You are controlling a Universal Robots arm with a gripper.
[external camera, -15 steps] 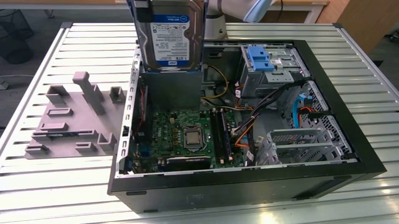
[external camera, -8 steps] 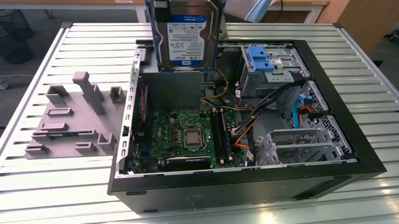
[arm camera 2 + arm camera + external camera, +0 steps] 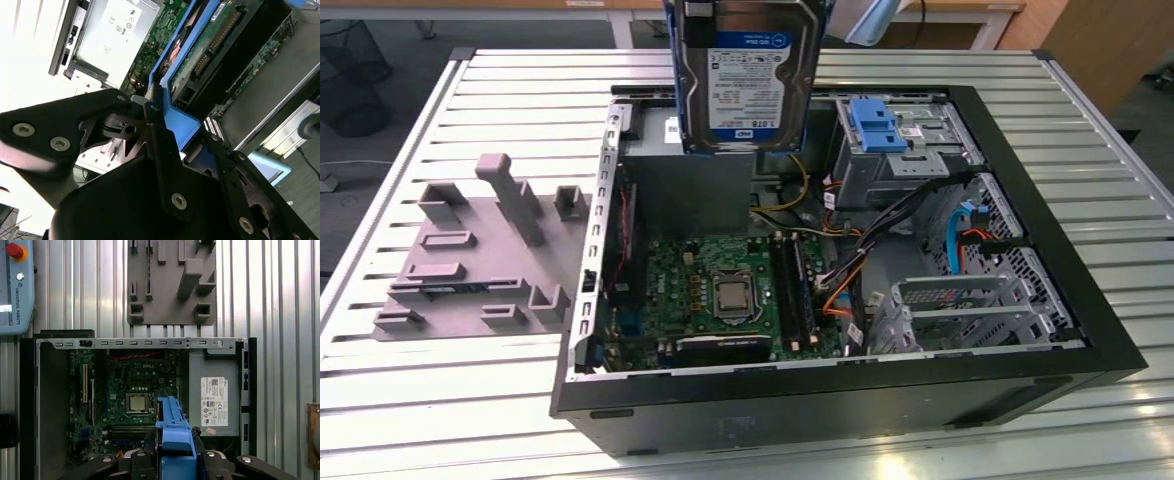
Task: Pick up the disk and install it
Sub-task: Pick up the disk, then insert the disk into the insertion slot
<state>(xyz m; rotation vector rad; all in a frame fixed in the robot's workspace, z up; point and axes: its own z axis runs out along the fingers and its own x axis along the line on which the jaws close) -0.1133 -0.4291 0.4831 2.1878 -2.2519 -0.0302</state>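
Blue plastic sits in my grasp: my gripper [image 3: 155, 107] is clamped on the end of the carrier bracket that frames the disk [image 3: 210, 45]. In the second wrist view the drive's underside faces the camera, a green circuit board with a row of connector pins, rimmed by the blue frame. In the first wrist view the same bracket [image 3: 175, 440] stands edge-on between my black linkages.

In the exterior view the disk [image 3: 747, 75] hangs upright in the air at twelve o'clock. It is a silver body with a white-and-blue label facing the camera and blue rails down both long edges.

Below it lies the open computer case [image 3: 854, 400]. The green motherboard [image 3: 707, 290] and its processor socket [image 3: 731, 296] are near the middle. The grey power supply [image 3: 215, 390] with its white sticker sits behind the disk's lower edge. A lone blue bracket [image 3: 874, 125] rests on the drive cage at one o'clock.

At nine o'clock, beside the case, a grey fixture plate [image 3: 480, 250] lies on the slatted metal table [image 3: 454, 400].
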